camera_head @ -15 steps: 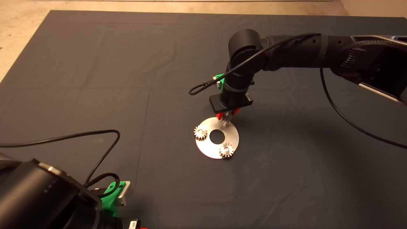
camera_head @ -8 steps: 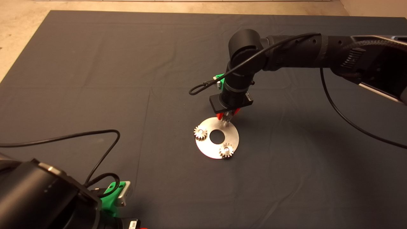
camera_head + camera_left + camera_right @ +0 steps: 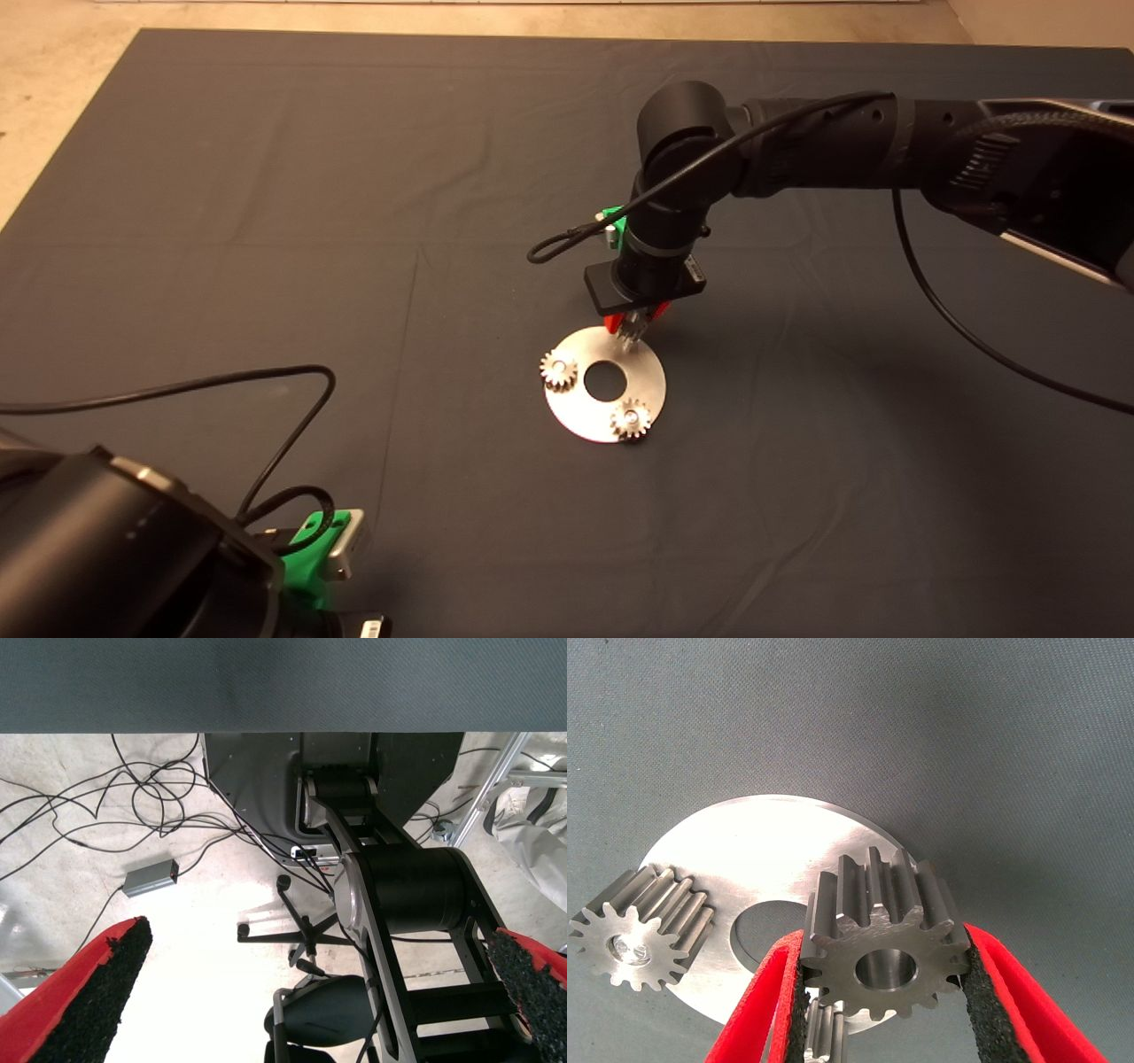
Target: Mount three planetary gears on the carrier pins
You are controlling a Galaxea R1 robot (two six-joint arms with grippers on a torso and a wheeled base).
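A shiny metal disc [image 3: 651,377] with a large centre hole lies mid-mat. Two planetary gears [image 3: 558,369] [image 3: 630,418] sit on carrier pins at its left and near edges. My right gripper [image 3: 633,328] hangs over the disc's far edge, shut on a third gear [image 3: 630,332]. In the right wrist view the red fingers [image 3: 757,1010] clamp this gear [image 3: 886,948] by its teeth, centre hole showing, above the disc [image 3: 762,859]. A seated gear [image 3: 642,930] has a pin top in its hole. The third pin is hidden behind the held gear. My left gripper [image 3: 310,992] is parked open at the lower left.
The left arm [image 3: 133,558] and its black cable [image 3: 292,425] fill the lower left corner of the mat. The right arm [image 3: 842,151] reaches in from the right with a looped cable [image 3: 558,244]. The left wrist view shows floor, cables and the robot's base.
The left arm and its cable have barely moved. The right gripper and its gear have held still over the disc.
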